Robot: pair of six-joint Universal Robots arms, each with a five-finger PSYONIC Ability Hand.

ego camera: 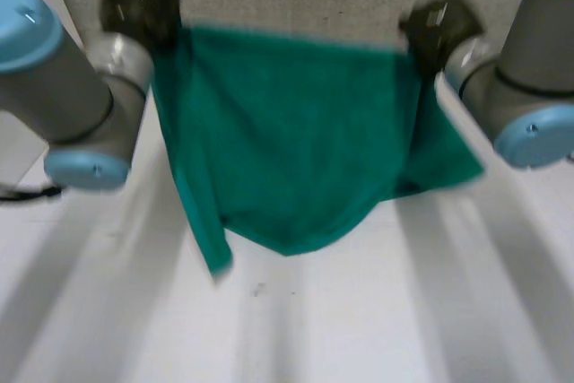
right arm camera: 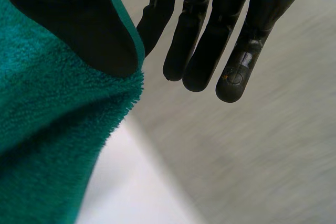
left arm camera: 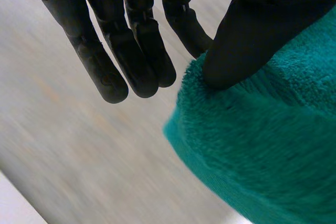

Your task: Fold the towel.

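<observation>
The left robot hand stood over the far side of the bench, pinching one top corner of the green towel. In its wrist view the left thumb pressed the pile, it seemed, against the nearest finger, while the other fingers stood straight and free beside it. Between the hands the towel hung as a sheet. Its top edge was nearly level but its lower edge was uneven (one corner drooped low at the left, the other flared out at the right); whether it brushed the bench I could not tell. The right robot hand pinched the other top corner in the same way, right thumb on the cloth, fingers straight. The step looked like flinging the towel out to spread it on the bench. To do it well, both hands should travel together, level, with the top edge taut, so that the drooping corners settle flat.
</observation>
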